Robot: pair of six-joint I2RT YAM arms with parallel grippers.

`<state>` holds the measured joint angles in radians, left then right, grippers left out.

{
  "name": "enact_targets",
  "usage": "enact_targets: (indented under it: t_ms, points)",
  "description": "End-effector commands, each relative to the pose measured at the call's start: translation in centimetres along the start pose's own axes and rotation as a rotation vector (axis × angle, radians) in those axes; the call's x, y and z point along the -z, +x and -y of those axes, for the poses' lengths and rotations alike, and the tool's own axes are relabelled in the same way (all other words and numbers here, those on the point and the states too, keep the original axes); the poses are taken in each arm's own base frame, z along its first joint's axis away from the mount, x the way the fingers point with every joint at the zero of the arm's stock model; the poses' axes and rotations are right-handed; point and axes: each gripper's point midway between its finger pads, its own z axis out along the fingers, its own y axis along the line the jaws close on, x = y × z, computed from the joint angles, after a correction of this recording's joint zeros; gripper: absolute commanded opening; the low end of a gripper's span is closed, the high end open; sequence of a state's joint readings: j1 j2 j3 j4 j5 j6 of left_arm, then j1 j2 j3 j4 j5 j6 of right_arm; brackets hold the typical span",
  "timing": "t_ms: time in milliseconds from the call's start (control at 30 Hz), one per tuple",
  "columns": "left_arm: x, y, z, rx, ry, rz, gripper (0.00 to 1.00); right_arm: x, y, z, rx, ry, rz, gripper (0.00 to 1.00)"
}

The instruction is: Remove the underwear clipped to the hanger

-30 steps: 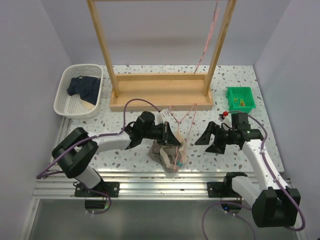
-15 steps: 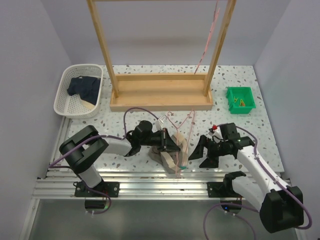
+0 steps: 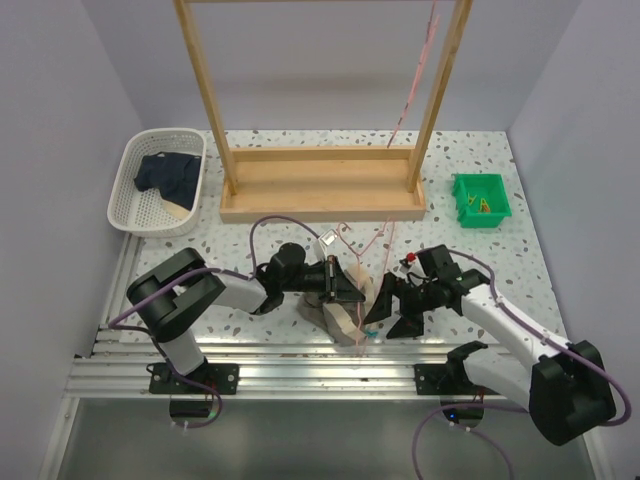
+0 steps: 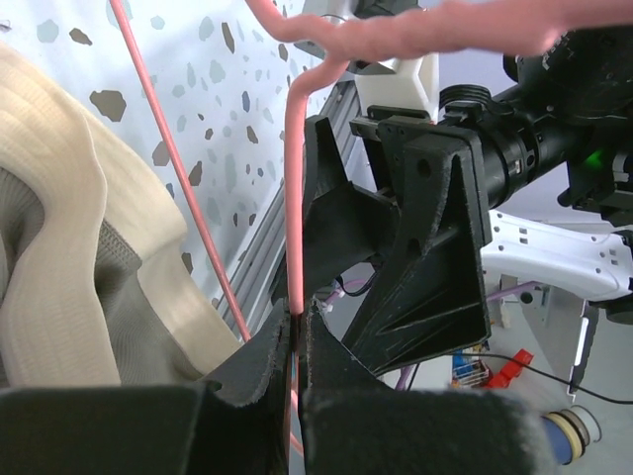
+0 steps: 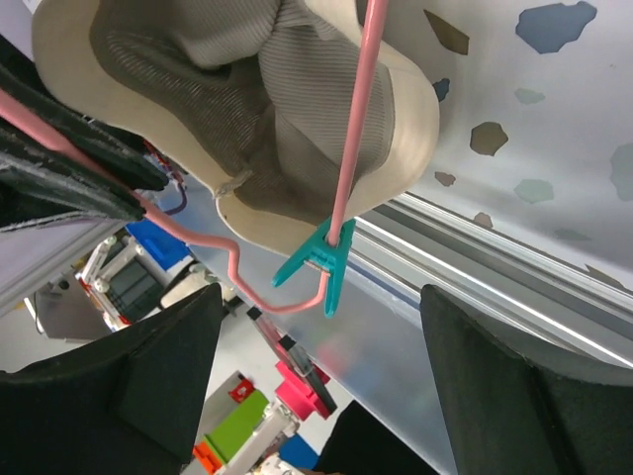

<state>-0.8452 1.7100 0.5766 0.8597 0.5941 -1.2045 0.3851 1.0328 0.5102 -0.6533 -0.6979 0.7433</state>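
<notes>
2 cloth briefs, navy pair (image 3: 168, 172) in 1 white plastic basket (image 3: 118, 195), grey pair (image 3: 335, 320) beside 1 pink wire hanger (image 4: 294, 198) with 1 teal clip (image 5: 321, 262), your left gripper (image 4: 295, 332) clamping that hanger, right gripper (image 3: 388, 312) spread.

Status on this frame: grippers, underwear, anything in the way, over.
Left gripper shut on pink hanger. Right gripper open at teal clip. Grey underwear bunched on table; navy pair in basket. Nothing blocking clip.
</notes>
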Motion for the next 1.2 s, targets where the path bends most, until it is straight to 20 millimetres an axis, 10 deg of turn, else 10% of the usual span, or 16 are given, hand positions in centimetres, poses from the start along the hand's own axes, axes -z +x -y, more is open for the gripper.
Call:
enact_targets:
  t_ms: [0,667,900,1167]
  points:
    - [-0.3,-0.8,1.8,-0.043,0.072,0.03,0.0,-0.7,-0.6,-0.3,-0.026,-0.01,0.01,0.84]
    - [-0.2,-0.7,1.3,-0.037,0.069,0.043,0.0,-1.7,-0.1,0.3,-0.025,0.045,-0.03,0.38]
    - [0.0,-0.6,1.2,-0.041,0.063,0.041,0.0,-1.3,-0.7,-0.1,-0.025,0.047,0.014,0.0]
    - [1.2,-1.1,-0.7,-0.037,0.007,0.061,0.0,1.2,-1.8,-3.2,0.011,-0.002,0.12,0.0]
